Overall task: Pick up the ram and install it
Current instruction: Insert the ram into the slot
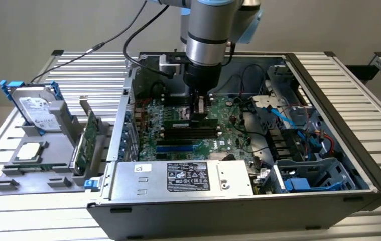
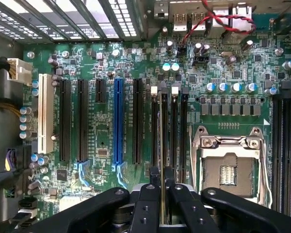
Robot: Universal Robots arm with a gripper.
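Observation:
The ram [image 1: 192, 122] is a thin green stick, and my gripper [image 1: 202, 113] is shut on its upper edge inside the open computer case [image 1: 324, 150]. It hangs lengthwise directly over the black memory slots [image 1: 188, 133] on the green motherboard [image 1: 230, 125]. In the wrist view the ram [image 2: 161, 141] appears edge-on as a thin line between the black fingers [image 2: 149, 201] of my gripper [image 2: 161, 191]. It is lined up with one of the memory slots [image 2: 172, 131] beside the CPU socket [image 2: 230, 165]. Whether its lower edge touches the slot I cannot tell.
A grey holder [image 1: 36, 173] outside the case on the exterior view's left carries a silver hard drive with blue rails [image 1: 36, 108] and a green expansion card [image 1: 86, 138]. The power supply [image 1: 183, 175] lies at the near wall. Blue cables [image 1: 290, 120] and a drive cage [image 1: 310, 175] crowd the right side.

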